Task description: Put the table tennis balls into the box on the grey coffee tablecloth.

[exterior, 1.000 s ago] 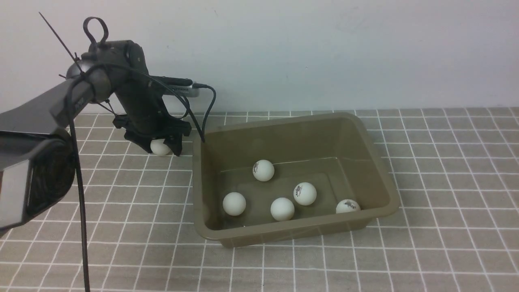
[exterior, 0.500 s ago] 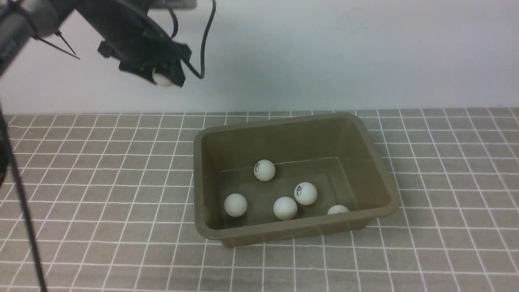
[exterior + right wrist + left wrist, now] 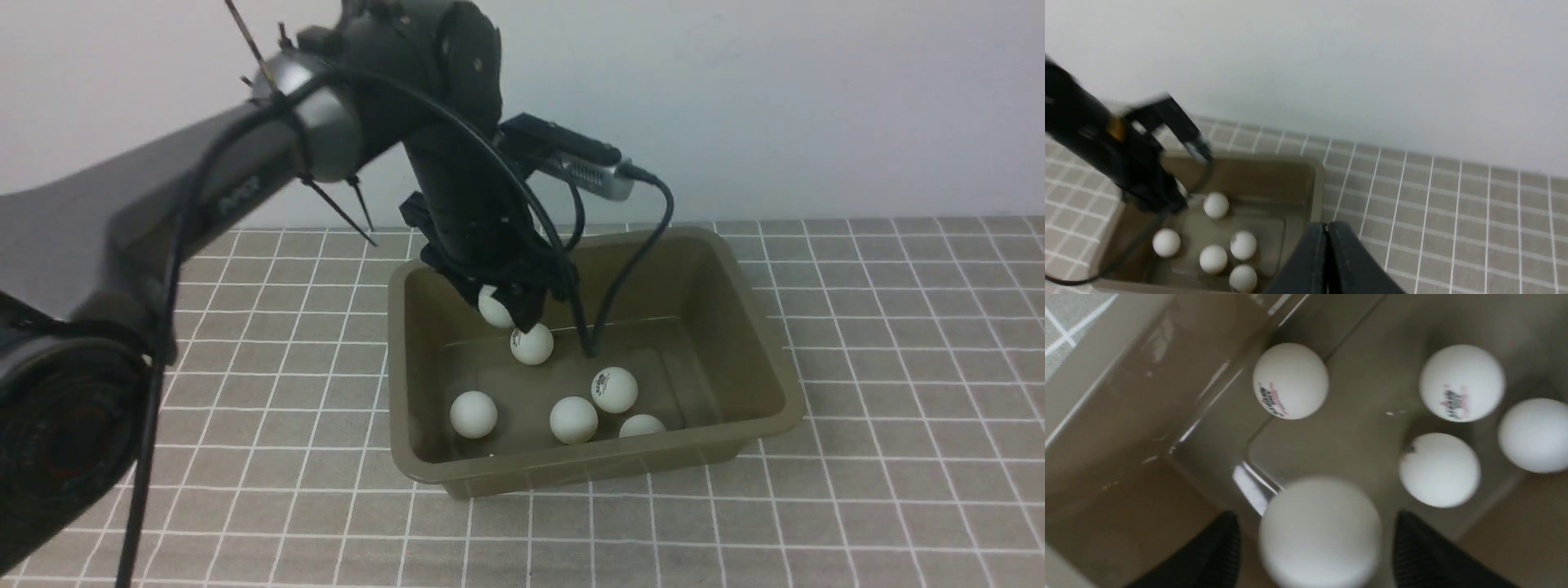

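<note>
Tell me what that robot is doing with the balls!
The robot is putting little white balls into a box. Its left end effector is over the box with its fingers open, and one ball is between them with a gap on each side, so it looks like it is being let go. Five other balls are in the box. The right end effector is shut and holds nothing.

Soft, dim light; the left wrist view looks blurry.
</note>
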`<state>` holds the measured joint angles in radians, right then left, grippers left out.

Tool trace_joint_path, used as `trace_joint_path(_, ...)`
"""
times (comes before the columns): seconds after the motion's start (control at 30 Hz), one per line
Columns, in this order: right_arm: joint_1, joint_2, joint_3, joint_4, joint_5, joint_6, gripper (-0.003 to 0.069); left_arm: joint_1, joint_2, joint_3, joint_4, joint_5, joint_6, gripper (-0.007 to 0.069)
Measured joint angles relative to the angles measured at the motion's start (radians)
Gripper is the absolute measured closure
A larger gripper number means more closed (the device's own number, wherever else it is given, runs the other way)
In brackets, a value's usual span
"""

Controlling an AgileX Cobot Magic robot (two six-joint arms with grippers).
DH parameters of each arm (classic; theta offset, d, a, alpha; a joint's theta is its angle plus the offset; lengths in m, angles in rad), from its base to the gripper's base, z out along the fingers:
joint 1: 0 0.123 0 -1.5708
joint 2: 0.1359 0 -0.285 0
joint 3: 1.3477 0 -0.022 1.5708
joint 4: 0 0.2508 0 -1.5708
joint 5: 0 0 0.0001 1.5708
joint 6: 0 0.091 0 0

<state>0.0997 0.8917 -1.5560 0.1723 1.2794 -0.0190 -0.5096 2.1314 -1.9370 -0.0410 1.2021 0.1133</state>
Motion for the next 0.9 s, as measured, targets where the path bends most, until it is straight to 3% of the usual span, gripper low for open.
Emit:
trace_joint_path(0.03,0.0,0.0,0.0,0.0,0.0,0.0,0.0673,0.0,0.002,0.0,0.0,0.0,0.0,0.0142)
trace_joint_path(0.1,0.0,-0.106,0.0,0.002,0.003,0.006,0.0673,-0.005,0.015,0.0,0.027,-0.005,-0.028,0.0048)
trace_joint_path(0.2,0.0,-0.236,0.038,0.006,0.001,0.007,0.0673,-0.005,0.015,0.0,0.021,0.008,-0.042,0.0039)
trace_joint_path(0.27,0.0,-0.345,0.108,0.007,-0.039,0.019,0.0673,-0.006,0.005,0.0,0.018,0.022,-0.048,0.0127)
trace_joint_path(0.3,0.0,-0.384,0.156,0.007,-0.08,0.019,0.0673,-0.006,-0.009,0.0,0.018,0.024,-0.05,0.0244)
trace_joint_path(0.33,0.0,-0.424,0.199,0.006,-0.122,0.035,0.0673,-0.006,-0.014,0.0,0.018,0.024,-0.051,0.0284)
trace_joint_path(0.37,0.0,-0.472,0.259,0.002,-0.18,0.05,0.0673,-0.006,-0.026,0.0,0.018,0.025,-0.051,0.0391)
trace_joint_path(0.43,0.0,-0.559,0.38,-0.016,-0.304,0.091,0.0673,-0.006,-0.067,0.002,0.021,0.025,-0.051,0.0534)
trace_joint_path(0.5,0.0,-0.642,0.511,-0.037,-0.439,0.136,0.0673,-0.006,-0.126,0.011,0.021,0.026,-0.054,0.0599)
trace_joint_path(0.6,0.0,-0.779,0.759,-0.082,-0.714,0.17,0.0673,-0.006,-0.255,0.057,0.01,0.027,-0.061,0.0629)
trace_joint_path(0.73,0.0,-0.872,0.942,-0.106,-0.942,0.175,0.0673,-0.006,-0.439,0.163,-0.013,0.03,-0.082,0.0629)
trace_joint_path(0.9,0.0,-0.907,1.025,-0.115,-1.068,0.176,0.0673,-0.006,-0.699,0.336,-0.028,0.023,-0.113,0.0629)
